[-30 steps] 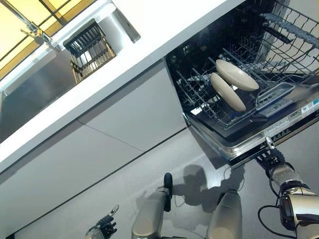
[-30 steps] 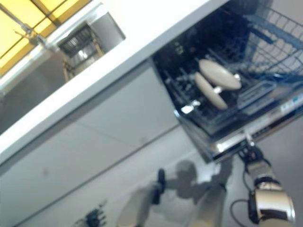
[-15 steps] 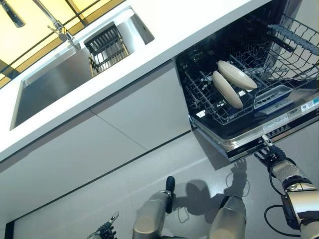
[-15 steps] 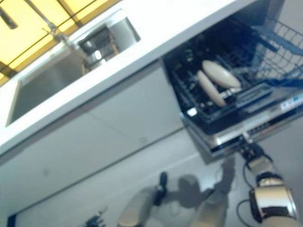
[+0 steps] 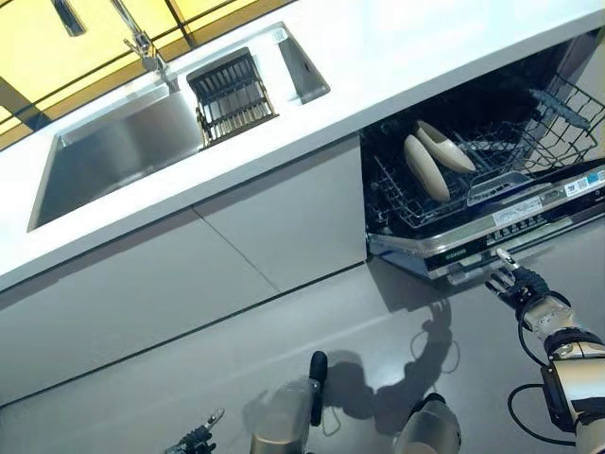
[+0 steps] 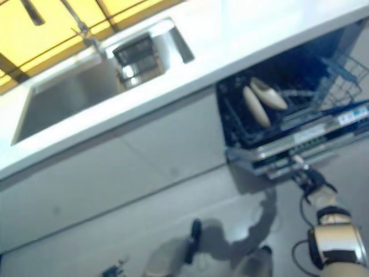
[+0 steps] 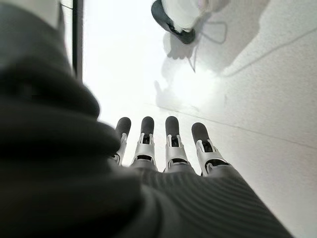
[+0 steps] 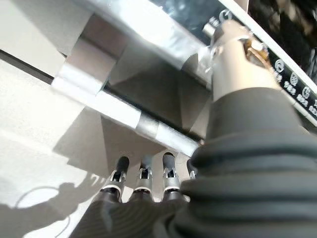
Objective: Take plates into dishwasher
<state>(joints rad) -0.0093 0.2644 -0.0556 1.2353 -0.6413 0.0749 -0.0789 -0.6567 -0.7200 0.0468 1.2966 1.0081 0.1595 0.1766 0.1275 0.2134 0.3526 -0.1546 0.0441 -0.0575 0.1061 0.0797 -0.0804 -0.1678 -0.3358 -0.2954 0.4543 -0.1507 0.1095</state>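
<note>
Two cream plates (image 5: 430, 161) stand on edge side by side in the lower rack of the dishwasher (image 5: 473, 180). Its door (image 5: 492, 222) is tilted partway up, with the control strip facing me. My right hand (image 5: 516, 282) is under the door's outer edge, fingers (image 8: 143, 181) straight below the steel handle bar (image 8: 124, 111) and the thumb up against the door's front. It holds nothing. My left hand (image 5: 194, 441) hangs low over the floor at the lower left, its fingers (image 7: 168, 141) straight and empty.
A white countertop (image 5: 397, 57) runs over grey cabinet fronts (image 5: 189, 274). A steel sink (image 5: 113, 156) with a faucet (image 5: 142, 43) and a slatted drainer (image 5: 232, 95) lies at the left. The wire upper rack (image 5: 567, 113) sticks out at the right.
The dishwasher door has swung upward and my right hand has risen with its edge. The camera has also shifted, bringing more of the sink into view.
</note>
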